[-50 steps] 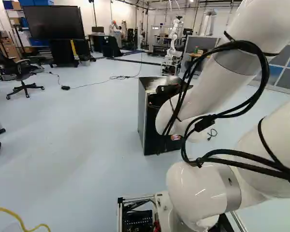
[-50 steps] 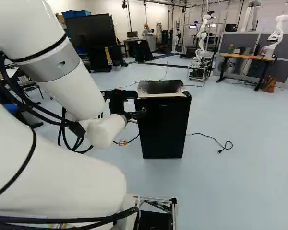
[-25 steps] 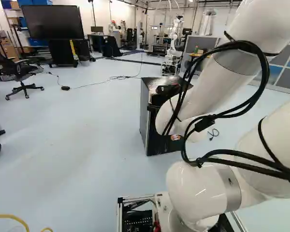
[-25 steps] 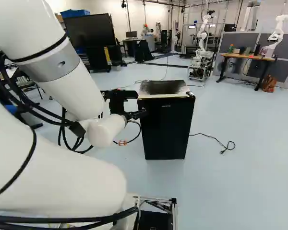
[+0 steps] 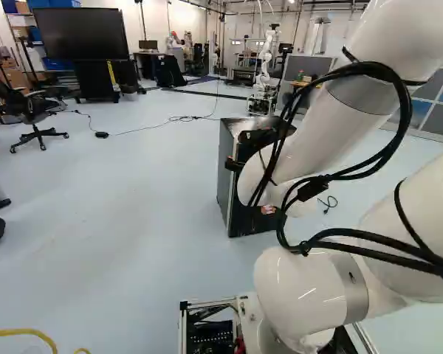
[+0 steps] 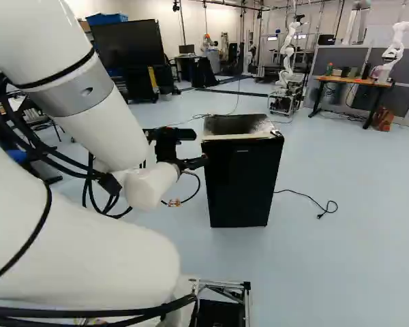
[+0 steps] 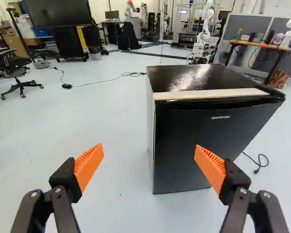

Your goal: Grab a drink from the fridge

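the black fridge (image 6: pixel 240 180) stands upright, door closed, just right of the middle of the right base view's frame. small pale lettering (image 7: pixel 220 117) runs high on its door. the end effector (image 6: pixel 196 163) is spread wide, its orange pads (image 7: pixel 88 164) well apart, gripping nothing.

Wears a glossy white casing (image 5: pixel 310 140) of thick tubes and rounded joints. Shows smooth grey collars (image 6: pixel 69 95), one dimpled by a small round recess. Carries looping black cables (image 5: pixel 404 110), bundled together, with a small dark block (image 5: pixel 312 189) among them, and narrow black straps (image 6: pixel 63 73) around the white tubes. Ends in a black gripper (image 6: pixel 196 163) with silvery screws (image 7: pixel 34 193) and ribbed, wedge-shaped orange pads (image 7: pixel 88 162). Has a silvery metal frame (image 5: pixel 207 303) at the foot, enclosing dark electronics (image 5: pixel 210 335).
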Tool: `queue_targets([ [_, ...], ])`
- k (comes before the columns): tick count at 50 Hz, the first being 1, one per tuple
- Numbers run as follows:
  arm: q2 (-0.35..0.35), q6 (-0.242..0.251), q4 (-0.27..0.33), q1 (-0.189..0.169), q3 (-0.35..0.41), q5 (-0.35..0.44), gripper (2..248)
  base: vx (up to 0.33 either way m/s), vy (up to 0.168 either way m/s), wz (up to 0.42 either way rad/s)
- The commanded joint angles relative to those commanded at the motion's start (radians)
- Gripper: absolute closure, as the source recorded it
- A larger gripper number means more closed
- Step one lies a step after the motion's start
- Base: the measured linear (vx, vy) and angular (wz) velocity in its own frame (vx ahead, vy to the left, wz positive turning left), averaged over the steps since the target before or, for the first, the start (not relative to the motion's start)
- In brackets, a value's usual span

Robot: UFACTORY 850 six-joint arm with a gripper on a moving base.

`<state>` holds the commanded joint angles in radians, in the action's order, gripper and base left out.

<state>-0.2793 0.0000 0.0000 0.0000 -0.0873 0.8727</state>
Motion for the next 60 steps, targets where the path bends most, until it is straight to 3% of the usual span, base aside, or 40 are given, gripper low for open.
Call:
queue_targets([
  [25,0.0,0.0,0.0,0.002,0.0,0.0,3,0.034,0.076,-0.008],
  [41,0.001,0.0,0.0,0.004,-0.001,0.0,3,0.003,0.005,0.0],
  [60,0.073,0.0,-0.036,0.057,-0.063,0.011,3,0.0,0.0,0.0],
])
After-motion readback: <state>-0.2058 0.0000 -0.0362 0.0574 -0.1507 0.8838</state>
